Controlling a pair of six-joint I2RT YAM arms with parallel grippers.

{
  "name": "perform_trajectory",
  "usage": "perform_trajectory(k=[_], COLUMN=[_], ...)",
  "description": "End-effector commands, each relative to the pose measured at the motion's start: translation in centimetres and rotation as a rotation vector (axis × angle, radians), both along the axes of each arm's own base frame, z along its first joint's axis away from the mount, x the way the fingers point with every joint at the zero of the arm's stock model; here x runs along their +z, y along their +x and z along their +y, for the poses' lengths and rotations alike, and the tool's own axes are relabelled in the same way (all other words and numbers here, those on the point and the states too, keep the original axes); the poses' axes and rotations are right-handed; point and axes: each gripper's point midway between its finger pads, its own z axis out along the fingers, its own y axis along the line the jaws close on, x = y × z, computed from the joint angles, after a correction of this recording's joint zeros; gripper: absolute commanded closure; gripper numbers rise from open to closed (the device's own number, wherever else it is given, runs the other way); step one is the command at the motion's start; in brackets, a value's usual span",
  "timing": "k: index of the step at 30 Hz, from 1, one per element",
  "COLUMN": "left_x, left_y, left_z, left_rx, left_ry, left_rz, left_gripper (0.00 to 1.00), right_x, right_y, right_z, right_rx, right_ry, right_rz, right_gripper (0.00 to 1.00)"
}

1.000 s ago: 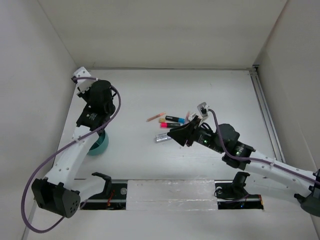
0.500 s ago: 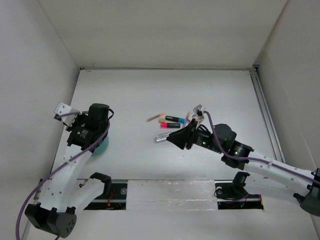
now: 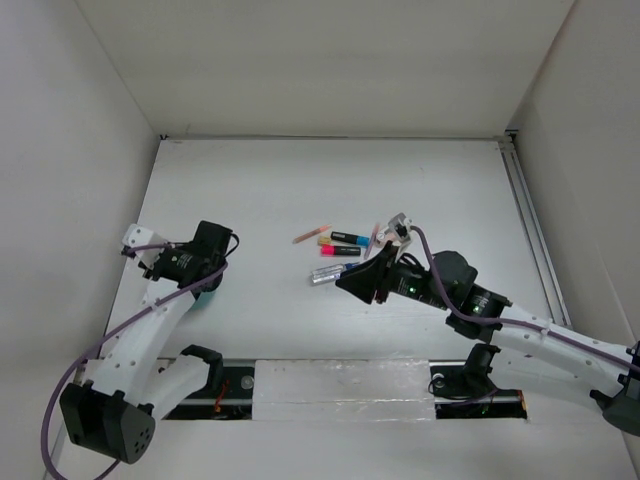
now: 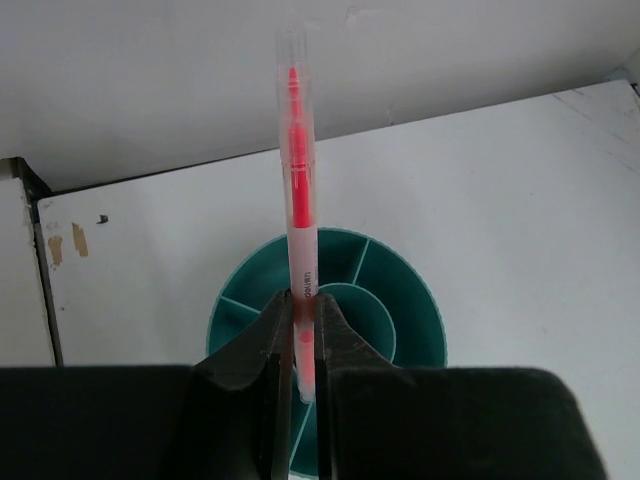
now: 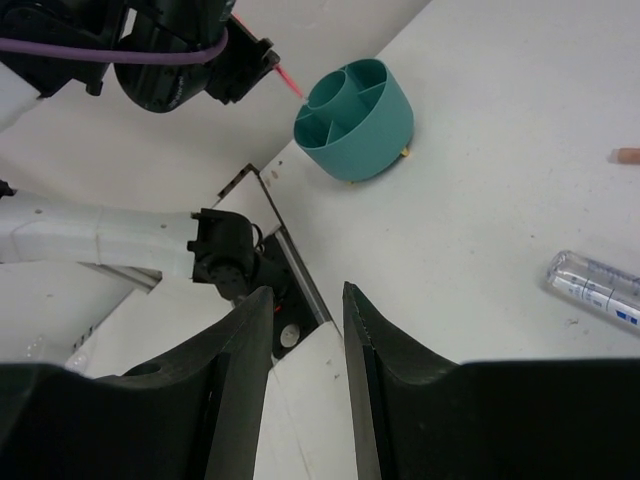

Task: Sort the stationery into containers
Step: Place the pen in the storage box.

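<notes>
My left gripper (image 4: 300, 335) is shut on a clear pen with a pink-red core (image 4: 298, 190), gripped near its lower end. Right beneath the pen is the round teal cup (image 4: 415, 300) with inner compartments. From above, the left gripper (image 3: 212, 272) covers most of the cup (image 3: 205, 295). The rest of the stationery lies mid-table: an orange pencil (image 3: 311, 234), two short black markers (image 3: 343, 238) (image 3: 338, 250) and a clear blue-capped pen (image 3: 333, 272). My right gripper (image 3: 350, 281) hovers just right of that pen, open and empty; its view shows the cup (image 5: 360, 125) and the pen (image 5: 595, 285).
White walls close in the table on the left, back and right. A metal rail (image 3: 528, 230) runs along the right edge. The arms' base strip (image 3: 340, 385) lies along the near edge, close to the cup.
The left arm has swung down and toward the near left, bringing the pink pen low over the cup. The right arm has hardly moved.
</notes>
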Motion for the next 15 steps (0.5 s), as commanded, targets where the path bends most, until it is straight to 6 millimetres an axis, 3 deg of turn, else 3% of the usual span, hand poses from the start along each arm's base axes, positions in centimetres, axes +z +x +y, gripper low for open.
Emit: perform_trajectory(k=[1, 5, 15], left_x=[2.43, 1.51, 1.72], left_y=[0.28, 0.42, 1.09], left_z=[1.70, 1.73, 1.79], left_rx=[0.140, 0.144, 0.139], left_ry=[0.073, 0.086, 0.117], left_rz=[-0.249, -0.241, -0.274], left_gripper=[1.00, 1.00, 1.00], right_x=[0.71, 0.43, 0.29], right_y=[-0.34, -0.25, -0.07], right_z=[-0.06, 0.06, 0.59], right_rx=[0.020, 0.020, 0.030], right_ry=[0.021, 0.014, 0.002], right_rz=[-0.020, -0.015, -0.007], right_gripper=[0.60, 0.60, 0.60])
